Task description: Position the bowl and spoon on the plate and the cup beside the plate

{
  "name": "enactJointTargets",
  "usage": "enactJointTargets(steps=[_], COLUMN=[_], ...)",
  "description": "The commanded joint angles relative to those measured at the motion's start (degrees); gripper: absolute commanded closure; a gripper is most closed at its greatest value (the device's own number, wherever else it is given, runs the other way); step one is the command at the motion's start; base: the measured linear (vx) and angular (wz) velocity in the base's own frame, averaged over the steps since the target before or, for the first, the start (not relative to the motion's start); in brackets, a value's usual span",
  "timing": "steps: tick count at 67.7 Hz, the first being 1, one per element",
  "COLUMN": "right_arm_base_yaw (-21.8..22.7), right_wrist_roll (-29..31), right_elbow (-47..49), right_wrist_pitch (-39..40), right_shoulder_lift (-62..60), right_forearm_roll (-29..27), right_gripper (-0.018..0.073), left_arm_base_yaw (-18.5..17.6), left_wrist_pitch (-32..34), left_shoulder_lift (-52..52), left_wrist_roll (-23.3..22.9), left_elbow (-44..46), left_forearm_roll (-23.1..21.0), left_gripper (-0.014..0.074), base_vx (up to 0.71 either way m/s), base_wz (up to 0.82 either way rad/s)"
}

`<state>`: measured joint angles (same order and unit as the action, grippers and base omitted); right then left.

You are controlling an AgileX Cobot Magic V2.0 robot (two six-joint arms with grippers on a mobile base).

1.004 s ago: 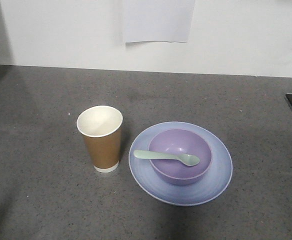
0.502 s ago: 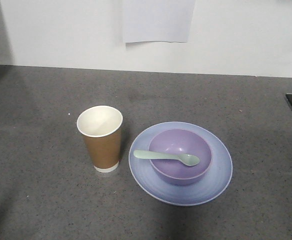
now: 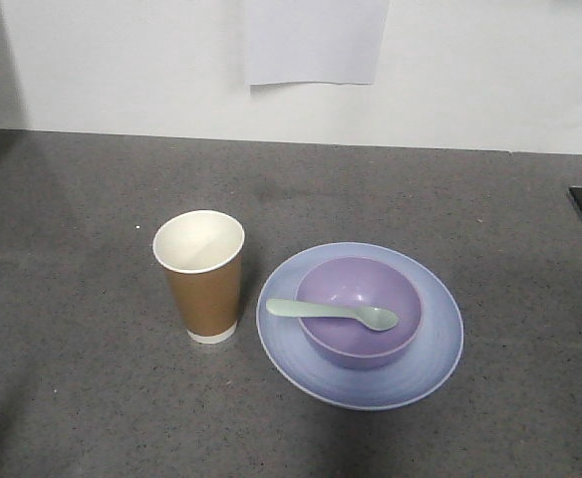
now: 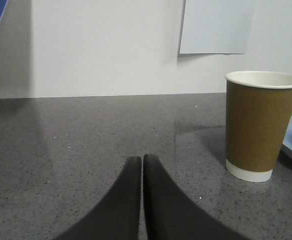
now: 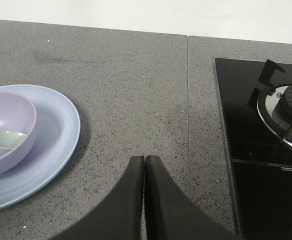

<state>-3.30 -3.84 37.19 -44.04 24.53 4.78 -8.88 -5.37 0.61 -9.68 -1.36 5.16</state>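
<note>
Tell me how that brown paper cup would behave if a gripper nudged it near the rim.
The cup looks empty, tall, and narrower at the base than the rim, so a high push would probably tip it rather than slide it. Its paper wall likely dents under a firm squeeze. It stands close beside the plate, so it might topple onto that.
</note>
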Motion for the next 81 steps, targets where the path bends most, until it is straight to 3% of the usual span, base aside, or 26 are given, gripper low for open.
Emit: enactJointTargets(steps=[1, 32, 52, 66, 81], right_arm_base_yaw=[0.2, 0.2, 0.55, 4.18, 6.4], right_wrist_roll=[0.14, 0.14, 0.79, 0.79, 0.79], right_elbow=[1.45, 0.65, -14.65, -25.01, -32.91], right_wrist_pitch=[3.95, 4.96, 19.01, 30.88, 37.44], right_shoulder_lift=[0.46, 0.08, -7.75, -17.42, -25.83], right_forearm_roll=[0.78, 2.14, 1.5, 0.58, -1.5], right_gripper=[0.057, 0.057, 0.057, 0.057, 0.057], left_arm_base_yaw=[0.15, 0.15, 0.15, 0.15, 0.15], left_wrist_pitch=[4.42, 4.42, 4.42, 4.42, 4.42], left_shoulder_lift=[0.82, 0.82, 0.82, 0.82, 0.82], left_wrist_roll=[-0.12, -0.12, -0.12, -0.12, -0.12], left_elbow=[1.06, 1.06, 1.06, 1.06, 1.06], left_forearm_roll=[-0.53, -0.53, -0.53, -0.53, -0.53], left_gripper=[0.0603, 0.0603, 0.0603, 0.0603, 0.0603], base_vx=[0.0, 0.0, 0.0, 0.0, 0.0], base_wz=[0.0, 0.0, 0.0, 0.0, 0.0])
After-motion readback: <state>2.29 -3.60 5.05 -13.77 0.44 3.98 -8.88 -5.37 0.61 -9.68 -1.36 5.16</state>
